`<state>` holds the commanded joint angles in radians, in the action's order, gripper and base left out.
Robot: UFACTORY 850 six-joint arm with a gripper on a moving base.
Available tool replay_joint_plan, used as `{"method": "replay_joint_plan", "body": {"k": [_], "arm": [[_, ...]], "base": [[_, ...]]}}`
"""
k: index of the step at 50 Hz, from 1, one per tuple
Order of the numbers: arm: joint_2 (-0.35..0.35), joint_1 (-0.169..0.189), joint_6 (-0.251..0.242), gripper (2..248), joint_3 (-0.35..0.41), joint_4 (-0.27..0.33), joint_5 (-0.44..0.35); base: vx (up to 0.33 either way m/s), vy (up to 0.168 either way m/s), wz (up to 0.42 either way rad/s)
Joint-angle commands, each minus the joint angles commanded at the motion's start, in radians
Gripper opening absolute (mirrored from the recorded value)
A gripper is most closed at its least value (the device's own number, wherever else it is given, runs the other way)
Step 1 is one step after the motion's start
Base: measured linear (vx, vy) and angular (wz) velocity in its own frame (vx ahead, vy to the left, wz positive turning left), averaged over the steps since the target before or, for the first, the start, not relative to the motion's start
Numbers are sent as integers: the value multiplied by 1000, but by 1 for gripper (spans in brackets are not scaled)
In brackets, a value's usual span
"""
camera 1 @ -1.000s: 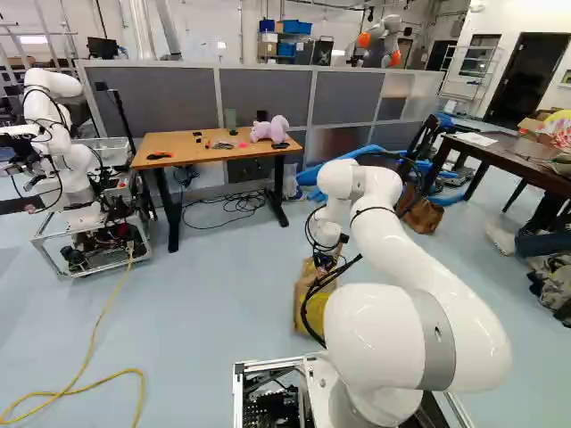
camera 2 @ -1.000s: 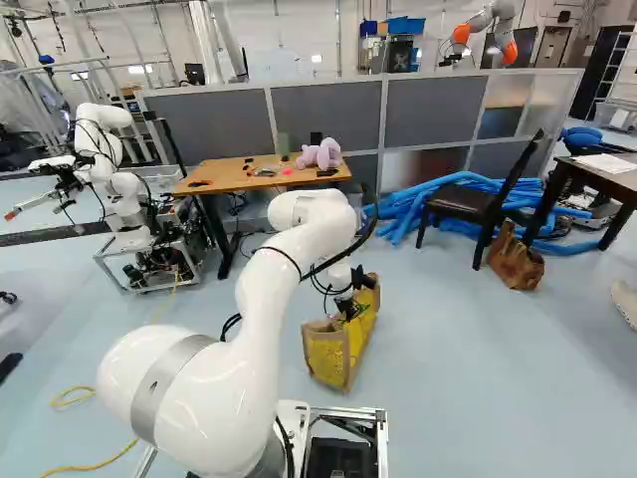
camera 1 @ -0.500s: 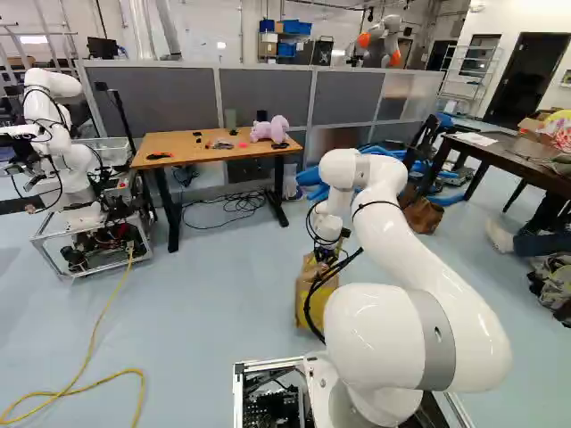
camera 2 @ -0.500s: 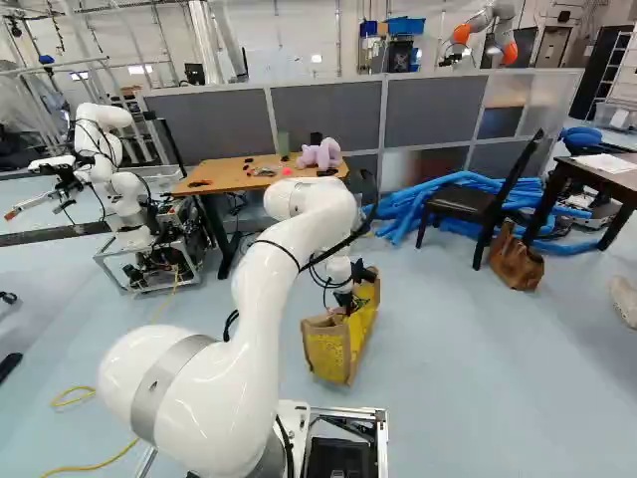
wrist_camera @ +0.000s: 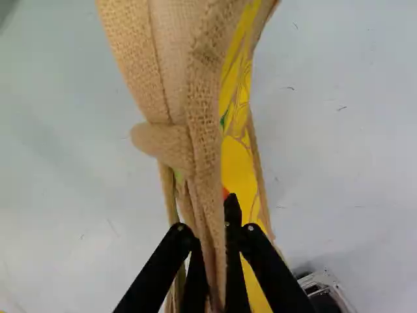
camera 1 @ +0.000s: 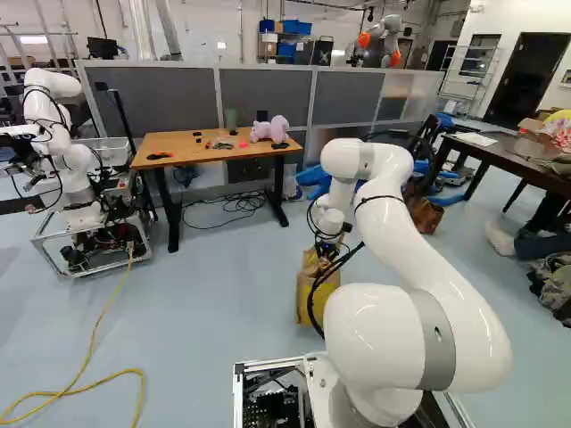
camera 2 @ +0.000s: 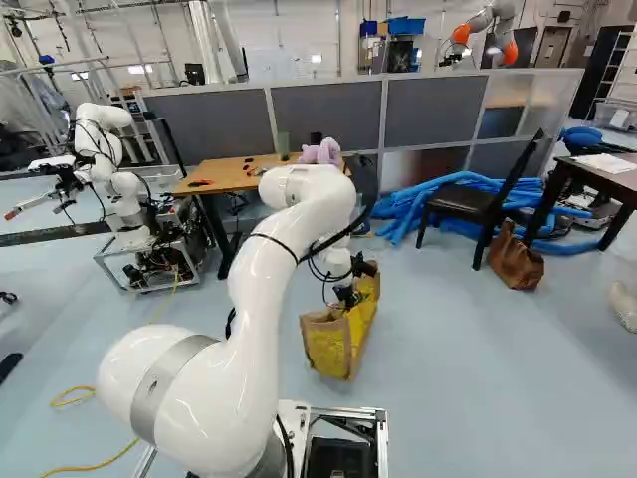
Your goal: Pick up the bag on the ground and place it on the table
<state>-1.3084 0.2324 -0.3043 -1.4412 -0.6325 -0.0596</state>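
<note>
White-shelled, another robot (camera 1: 53,116) is seen at the far left of the left base view, mounted on a metal-framed cart (camera 1: 55,234). On the floor in front of it, a yellow cable (camera 1: 98,316) is laid in loose bends. To the right, an orange-brown wooden table (camera 1: 183,147) is placed before a grey partition (camera 1: 257,94); small dark items and a pink plush toy (camera 1: 270,129) are set on its top, and black cables (camera 1: 223,207) are strewn beneath.

Nearer and farther right, the burlap bag (camera 2: 326,347), printed in yellow, is seen upright, below and ahead of the arm (camera 2: 261,299) — well short of the wooden table. Its upper edge is pinched by the tool (camera 2: 346,296): in the wrist view, folded burlap is clenched between the two fingers, and a knotted-looking bulge of cloth is seen just ahead of them. Whether the floor is touched by its bottom cannot be told.

Beyond, at the right of the right base view, blue tubes (camera 2: 438,204) are heaped behind a black chair (camera 2: 466,202). A brown bag (camera 2: 515,261) is slumped on the floor beside it — near a dark table (camera 2: 609,180), on which white paper (camera 2: 604,163) is laid.
</note>
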Motion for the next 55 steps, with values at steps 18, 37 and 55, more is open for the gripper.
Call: {"method": "replay_joint_plan", "body": {"k": [18, 37, 55], "arm": [[66, 0, 0, 21, 55, 20, 0], [135, 0, 0, 21, 110, 58, 0], [201, 0, 0, 21, 159, 96, 0]], "base": [[0, 0, 0], [0, 0, 0], [0, 0, 0]]}}
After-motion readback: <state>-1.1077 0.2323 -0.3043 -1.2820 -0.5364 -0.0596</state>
